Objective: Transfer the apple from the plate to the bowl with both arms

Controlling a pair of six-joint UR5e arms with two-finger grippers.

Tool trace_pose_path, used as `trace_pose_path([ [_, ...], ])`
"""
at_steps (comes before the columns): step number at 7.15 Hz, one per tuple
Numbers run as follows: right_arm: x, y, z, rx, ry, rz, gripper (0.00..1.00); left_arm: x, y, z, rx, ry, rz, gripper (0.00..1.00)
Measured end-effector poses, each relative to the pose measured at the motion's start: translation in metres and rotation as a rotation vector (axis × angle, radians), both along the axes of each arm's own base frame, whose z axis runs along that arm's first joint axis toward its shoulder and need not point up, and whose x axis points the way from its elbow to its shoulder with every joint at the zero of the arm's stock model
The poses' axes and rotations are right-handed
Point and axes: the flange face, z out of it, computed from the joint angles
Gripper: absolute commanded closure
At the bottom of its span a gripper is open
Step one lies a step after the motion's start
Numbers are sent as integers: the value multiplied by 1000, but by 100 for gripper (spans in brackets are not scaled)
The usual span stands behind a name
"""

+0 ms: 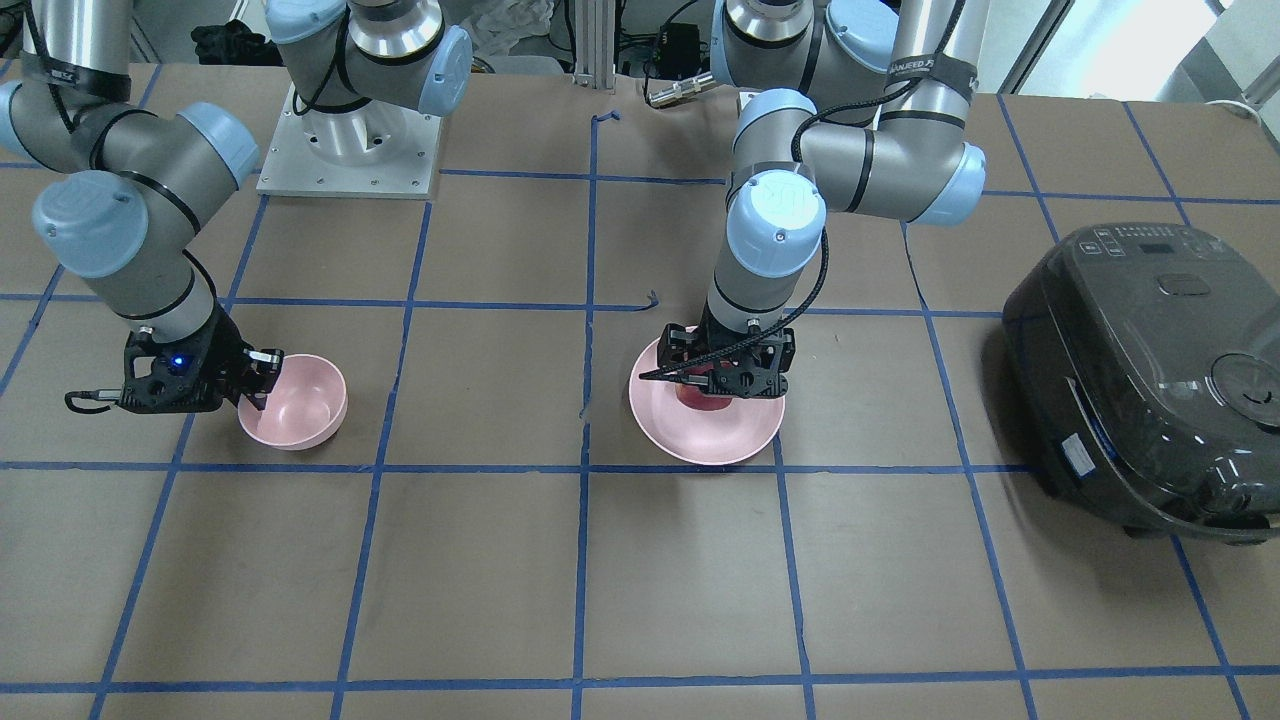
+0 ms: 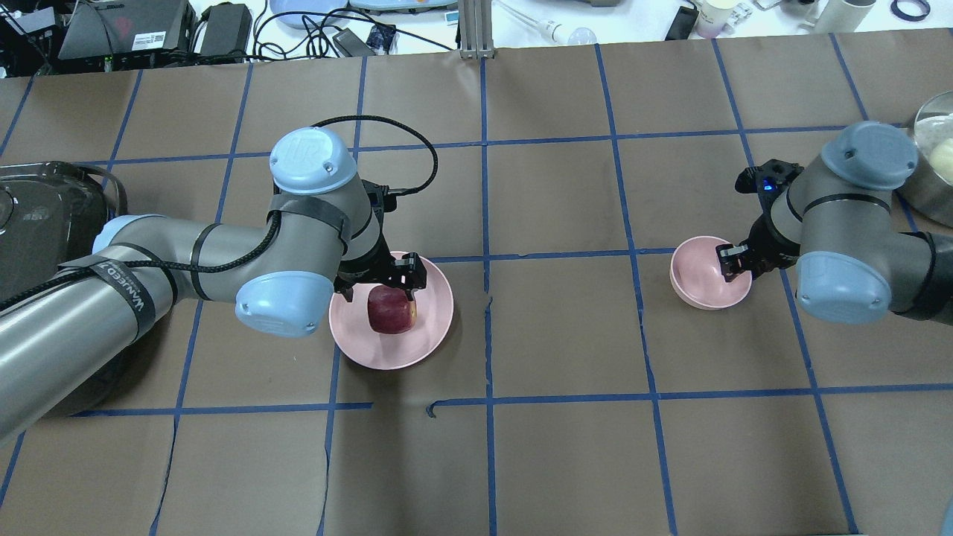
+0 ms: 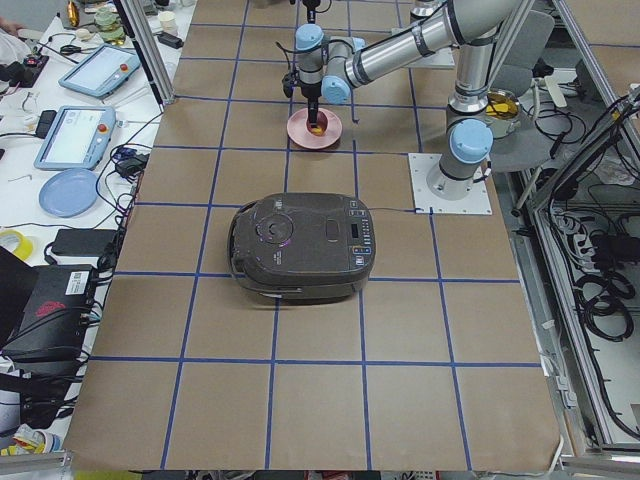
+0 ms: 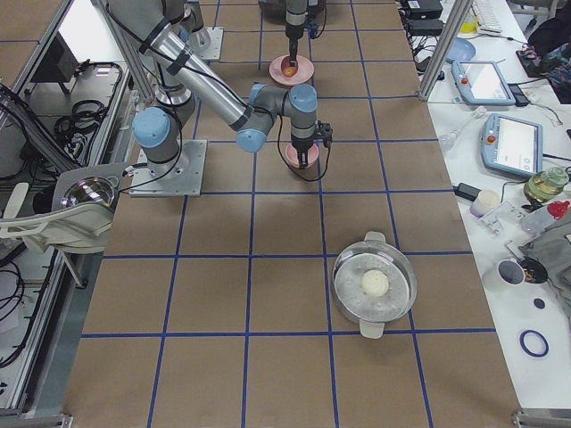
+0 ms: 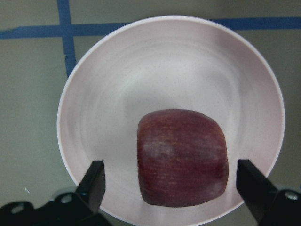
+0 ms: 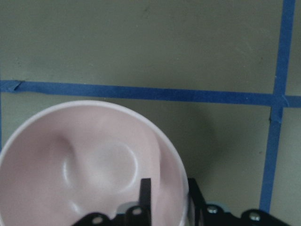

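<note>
The apple [image 5: 182,157], on the plate [image 5: 188,56], is straddled by the wide-open, empty left gripper [image 5: 173,182]; the bowl [image 6: 94,160], well apart rightward, has its rim between the right gripper's closing fingers.

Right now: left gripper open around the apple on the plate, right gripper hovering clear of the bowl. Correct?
One thing is off. The right gripper is not clear of the bowl: its fingers straddle the rim, one inside and one outside, as the right wrist view shows. The rest holds: the left gripper is open around the apple on the plate.
</note>
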Motion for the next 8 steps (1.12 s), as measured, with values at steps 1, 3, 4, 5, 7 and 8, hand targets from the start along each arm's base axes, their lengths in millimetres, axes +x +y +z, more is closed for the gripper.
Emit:
trace_pose_path([
  [1,-1,-1,3,-1,5,-2,100,-2,4,-11,13,-3,-9,0],
  [3,6,-12,18,10,-7,-58,100,-5,17,-27,44,-14,-24,0],
  [4,25,-19,27,23,-20,-118,100,-6,20,-30,50,-16,-28,2],
  [5,61,-24,34,21,-35,-155,100,-7,18,-29,36,-14,-34,11],
  [7,146,-18,42,11,-65,-159,100,-8,11,-23,-22,-11,-44,53],
  [8,177,-10,41,16,-71,-142,100,-6,11,-22,-33,-23,-45,85],
])
